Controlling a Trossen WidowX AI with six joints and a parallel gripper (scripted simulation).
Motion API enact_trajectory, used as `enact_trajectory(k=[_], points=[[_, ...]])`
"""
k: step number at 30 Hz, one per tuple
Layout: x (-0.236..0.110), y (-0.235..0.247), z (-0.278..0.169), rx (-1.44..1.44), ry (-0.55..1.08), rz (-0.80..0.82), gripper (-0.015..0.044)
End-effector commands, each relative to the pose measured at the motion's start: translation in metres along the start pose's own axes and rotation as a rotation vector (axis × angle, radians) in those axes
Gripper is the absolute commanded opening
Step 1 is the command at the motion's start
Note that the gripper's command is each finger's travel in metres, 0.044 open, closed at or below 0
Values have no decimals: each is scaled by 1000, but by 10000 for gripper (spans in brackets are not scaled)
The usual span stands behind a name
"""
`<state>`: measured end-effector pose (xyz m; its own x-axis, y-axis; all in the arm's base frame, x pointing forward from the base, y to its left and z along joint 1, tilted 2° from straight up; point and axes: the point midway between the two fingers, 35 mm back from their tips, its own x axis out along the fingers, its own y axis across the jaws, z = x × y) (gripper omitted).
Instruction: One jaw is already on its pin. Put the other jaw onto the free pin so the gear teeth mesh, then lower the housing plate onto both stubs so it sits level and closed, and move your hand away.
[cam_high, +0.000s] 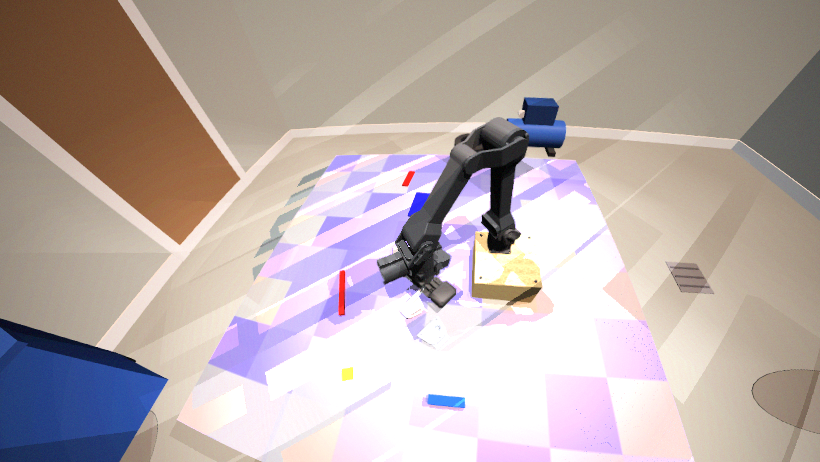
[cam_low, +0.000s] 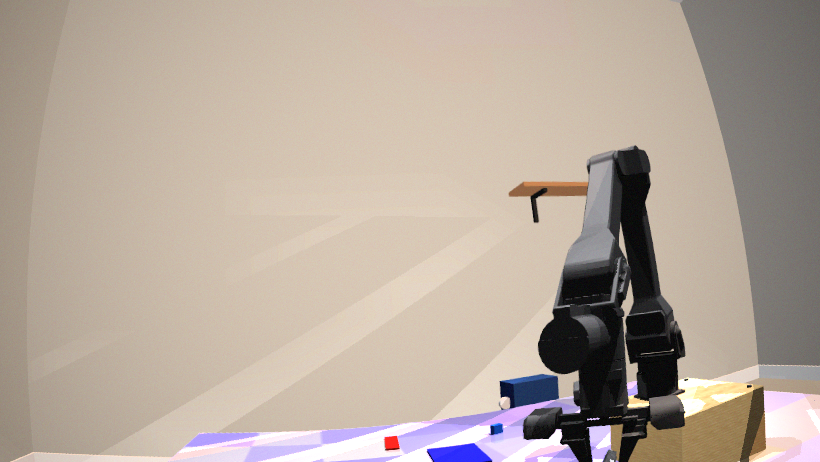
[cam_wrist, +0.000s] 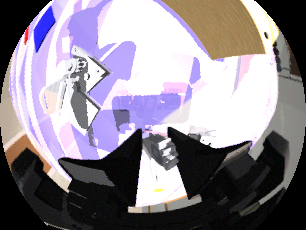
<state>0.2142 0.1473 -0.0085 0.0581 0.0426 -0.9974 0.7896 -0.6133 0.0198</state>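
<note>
My gripper (cam_low: 607, 454) (cam_wrist: 154, 130) points down, its fingers shut on a grey toothed jaw (cam_wrist: 162, 151), held above the table. The jaw's lower end is hard to make out. The pale base (cam_wrist: 97, 75) (cam_high: 411, 309) lies to the upper left of the fingers in the wrist view, with the other jaw (cam_wrist: 75, 65) on it. Its free pin and the tooth contact are too washed out to tell. The pale housing plate (cam_high: 432, 334) lies separately on the table, nearer the front in the top view.
A wooden block (cam_high: 504, 292) (cam_low: 688, 424) (cam_wrist: 225, 30) bears the arm's base. A red bar (cam_high: 342, 292), a yellow square (cam_high: 347, 374), a light-blue bar (cam_high: 445, 401), a dark-blue pad (cam_high: 419, 203) (cam_low: 460, 453) (cam_wrist: 44, 27) and a small red piece (cam_high: 407, 178) (cam_low: 391, 443) lie around.
</note>
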Motion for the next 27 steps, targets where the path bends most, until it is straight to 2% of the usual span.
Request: enact_trajectory(k=[1, 19, 25, 27], points=[[8, -1, 2, 3, -9, -4, 37], [29, -2, 5, 4, -10, -4, 37], [28, -2, 5, 4, -10, -4, 195], [15, -1, 3, 4, -9, -4, 247]])
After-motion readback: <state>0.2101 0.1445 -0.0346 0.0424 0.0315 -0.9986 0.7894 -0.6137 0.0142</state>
